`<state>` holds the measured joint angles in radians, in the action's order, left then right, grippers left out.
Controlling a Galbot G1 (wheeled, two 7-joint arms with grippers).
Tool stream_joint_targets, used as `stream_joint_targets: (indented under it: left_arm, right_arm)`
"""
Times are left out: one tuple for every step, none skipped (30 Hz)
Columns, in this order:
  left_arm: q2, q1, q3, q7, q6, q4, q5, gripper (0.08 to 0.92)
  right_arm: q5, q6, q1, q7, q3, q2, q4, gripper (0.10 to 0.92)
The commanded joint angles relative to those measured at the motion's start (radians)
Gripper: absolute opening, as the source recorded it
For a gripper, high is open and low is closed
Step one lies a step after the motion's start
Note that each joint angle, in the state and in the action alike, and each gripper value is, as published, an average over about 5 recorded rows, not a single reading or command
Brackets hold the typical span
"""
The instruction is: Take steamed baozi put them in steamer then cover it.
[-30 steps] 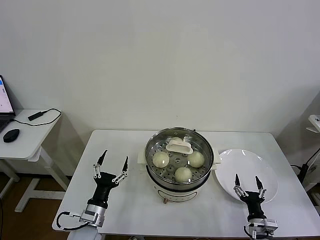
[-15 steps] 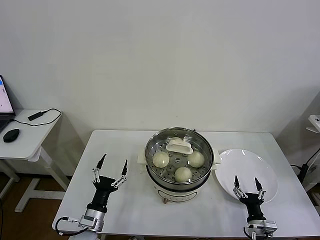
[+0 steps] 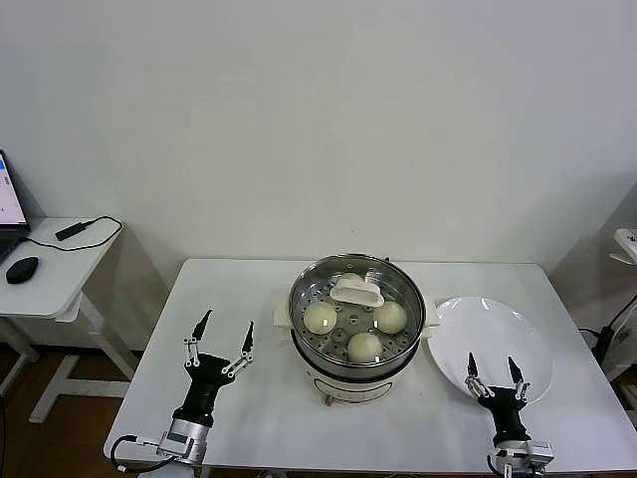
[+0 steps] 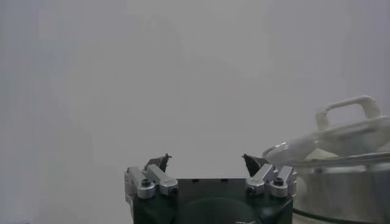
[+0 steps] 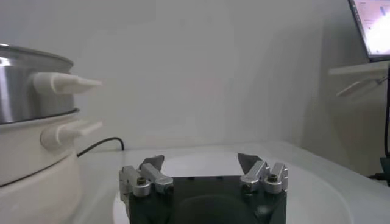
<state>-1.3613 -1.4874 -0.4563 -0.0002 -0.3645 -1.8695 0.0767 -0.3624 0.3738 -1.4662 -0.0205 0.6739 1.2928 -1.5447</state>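
1. Nearest, at the lower left of the head view, the left gripper [image 3: 221,338] is held well above the surface [image 3: 259,408] with its fingers spread and nothing between them. It looks parked clear of the pot, as if its work is done.
2. At the lower right, the right gripper [image 3: 493,367] sits by the near edge of the white plate [image 3: 498,324], fingers also spread and empty. The plate is bare, which suggests none of the buns have gone across.
3. In the middle of the frame stands the steamer [image 3: 356,317] on its white base. Three steamed baozi [image 3: 365,347] show through on the perforated tray; a fourth is partly hidden behind the lid's handle.
4. The glass lid [image 3: 356,291] with its white handle sits on the steamer, so I judge the covering done.
5. Nothing stands between either gripper and the pot.
6. Farther off, at the left edge, a side desk [image 3: 45,269] carries a mouse [image 3: 21,269] and a cable.
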Motion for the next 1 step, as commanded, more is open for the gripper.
stream_joint_targets:
  left_arm:
    - [-0.001, -0.001, 0.0, -0.001, -0.004, 0.002, 0.0, 0.823]
  right_arm:
    - [-0.003, -0.001, 0.0, -0.007, 0.0, 0.003, 0.001, 0.823]
